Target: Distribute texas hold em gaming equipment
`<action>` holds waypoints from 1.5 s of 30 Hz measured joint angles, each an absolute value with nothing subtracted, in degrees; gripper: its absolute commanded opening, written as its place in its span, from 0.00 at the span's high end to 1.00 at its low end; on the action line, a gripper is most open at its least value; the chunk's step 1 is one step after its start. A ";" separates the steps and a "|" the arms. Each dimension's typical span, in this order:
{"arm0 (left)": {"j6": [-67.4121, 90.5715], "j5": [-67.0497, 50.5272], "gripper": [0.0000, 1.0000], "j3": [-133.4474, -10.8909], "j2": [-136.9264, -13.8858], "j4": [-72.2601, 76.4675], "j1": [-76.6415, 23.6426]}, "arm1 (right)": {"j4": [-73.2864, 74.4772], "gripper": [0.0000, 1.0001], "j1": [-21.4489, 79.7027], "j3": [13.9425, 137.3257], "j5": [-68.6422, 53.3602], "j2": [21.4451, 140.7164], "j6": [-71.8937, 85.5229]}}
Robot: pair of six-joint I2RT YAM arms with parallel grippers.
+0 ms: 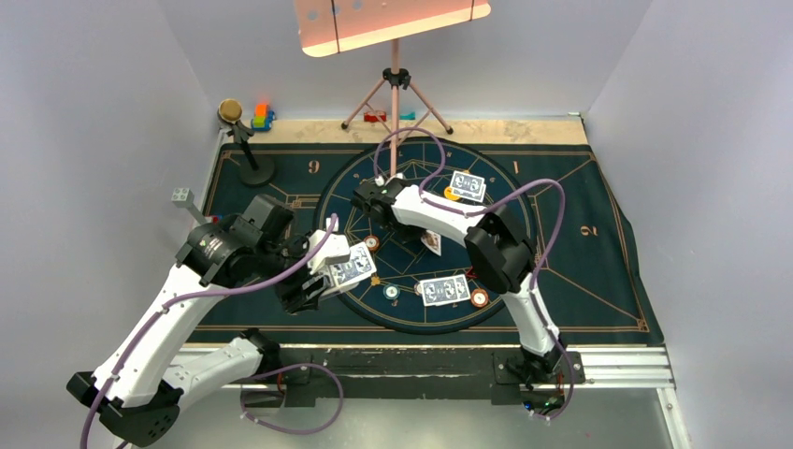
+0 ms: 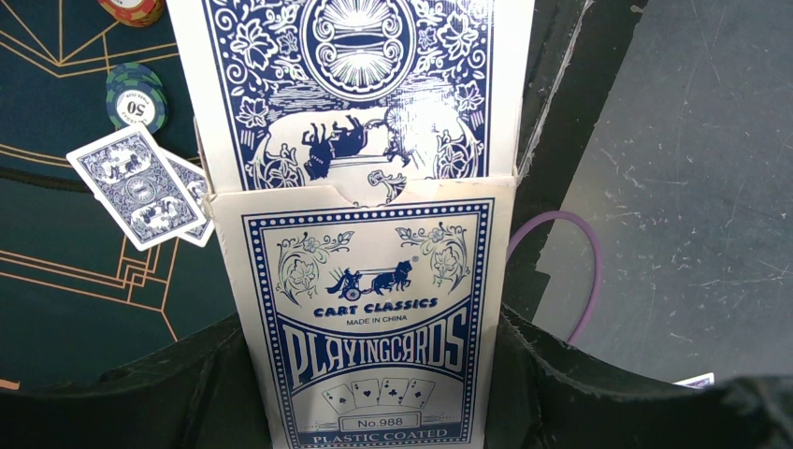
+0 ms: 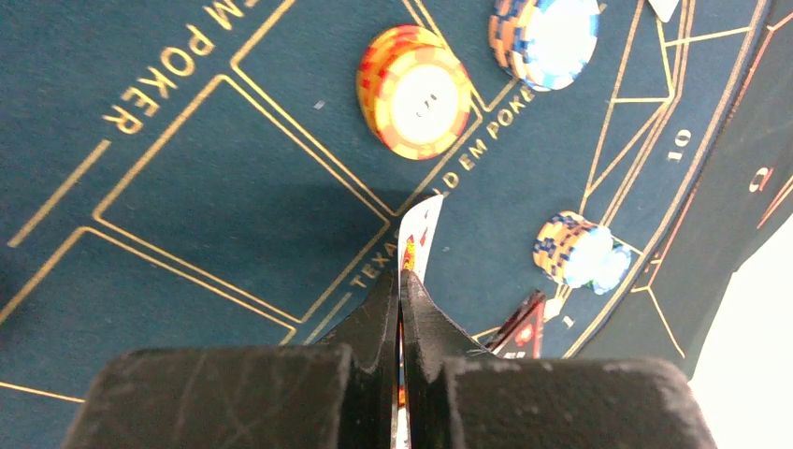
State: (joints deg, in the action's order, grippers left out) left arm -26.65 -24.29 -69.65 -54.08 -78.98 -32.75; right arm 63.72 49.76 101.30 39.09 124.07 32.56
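The left tool point(image 1: 321, 273) clamps a card box point(image 2: 365, 318) over the near-left edge of the mat point(image 3: 187, 187), with cards point(image 2: 355, 84) sticking out of the box's open top. The right tool point(image 3: 400, 281) pinches one card point(image 3: 420, 229) edge-on above the mat, near an orange chip point(image 3: 416, 92).

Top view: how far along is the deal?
Done: near cards and far cards lie on the mat, chips beside them. In hand: left claw grips the card box, right claw pinches one card. Left: by the 9 and 2, no cards yet.
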 measured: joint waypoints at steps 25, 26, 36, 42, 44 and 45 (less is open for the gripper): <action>-26.79 -24.21 1.00 -69.52 -53.49 -79.09 -32.75 | 57.32 0.52 48.99 113.67 23.22 133.51 31.40; -26.79 -24.21 1.00 -69.52 -53.49 -79.11 -32.75 | 57.21 0.52 48.88 113.67 22.85 133.51 31.38; -26.76 -24.21 1.00 -69.52 -53.49 -79.50 -32.75 | 49.41 0.42 46.68 98.13 16.01 120.88 31.42; -26.76 -24.23 1.00 -69.36 -53.49 -79.53 -32.75 | 43.90 0.15 45.95 86.98 8.21 104.42 31.09; -26.76 -24.23 1.00 -69.17 -53.49 -79.50 -32.75 | 42.22 0.10 45.28 85.03 4.27 98.06 31.07; -26.79 -24.23 1.00 -69.08 -53.49 -79.50 -32.75 | 40.99 0.09 44.66 84.07 1.80 94.52 31.09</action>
State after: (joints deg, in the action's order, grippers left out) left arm -26.79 -24.23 -69.08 -53.49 -79.50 -32.75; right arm 40.99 44.66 84.07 1.80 94.52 31.09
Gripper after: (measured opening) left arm 0.698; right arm 0.861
